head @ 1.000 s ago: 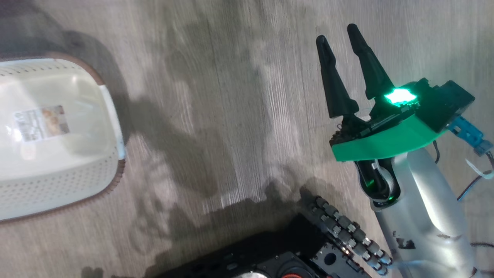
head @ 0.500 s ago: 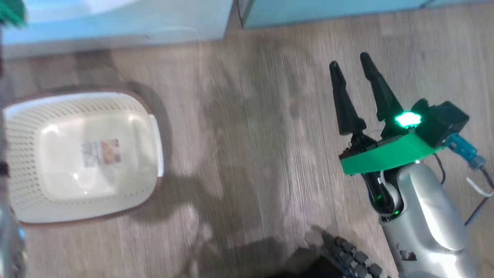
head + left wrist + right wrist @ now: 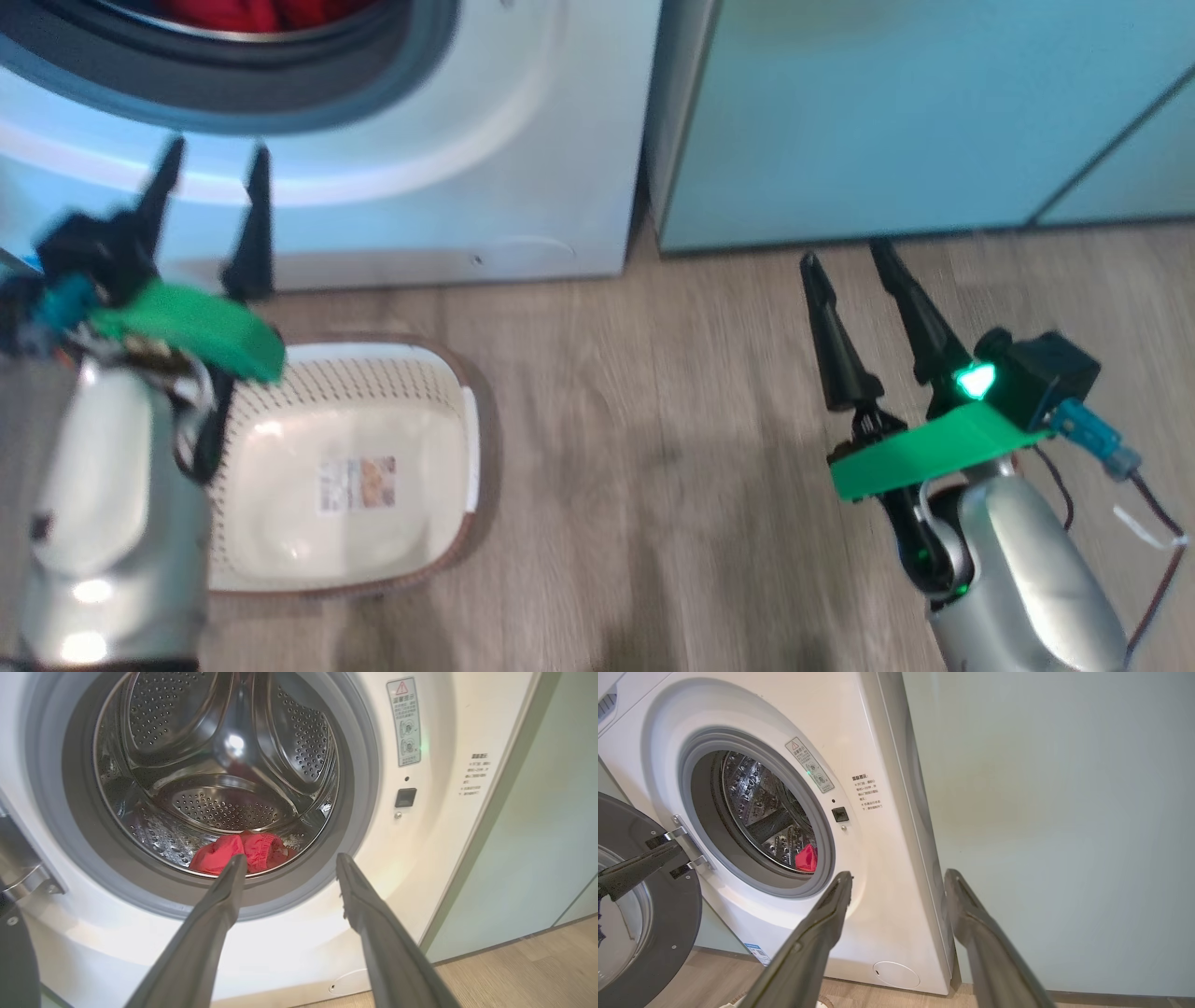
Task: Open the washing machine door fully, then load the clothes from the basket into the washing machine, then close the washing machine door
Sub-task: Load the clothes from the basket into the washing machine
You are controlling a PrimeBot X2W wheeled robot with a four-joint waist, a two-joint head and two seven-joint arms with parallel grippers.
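Note:
The washing machine (image 3: pixel 523 187) stands at the top left of the head view, and the clothes (image 3: pixel 252 11) show red inside its drum. In the right wrist view the washing machine door (image 3: pixel 675 933) hangs swung open at the left. The left wrist view looks into the steel drum, where the clothes (image 3: pixel 243 855) lie at the bottom front. My left gripper (image 3: pixel 210 159) is open and empty, held above the basket (image 3: pixel 355 383) in front of the machine. The cream basket holds nothing but its sticker. At the right, over the floor, my right gripper (image 3: pixel 845 252) is open and empty too.
Pale teal cabinets (image 3: pixel 887 112) stand right of the machine. Wood floor (image 3: pixel 653 467) lies between the basket and my right arm. A round white flap (image 3: pixel 896 974) sits low on the machine's front. The door hinge (image 3: pixel 23 872) shows at the drum's left.
The head camera has tilted up, so the machine, the cabinets and my left gripper have come into the picture. Both grippers stay open.

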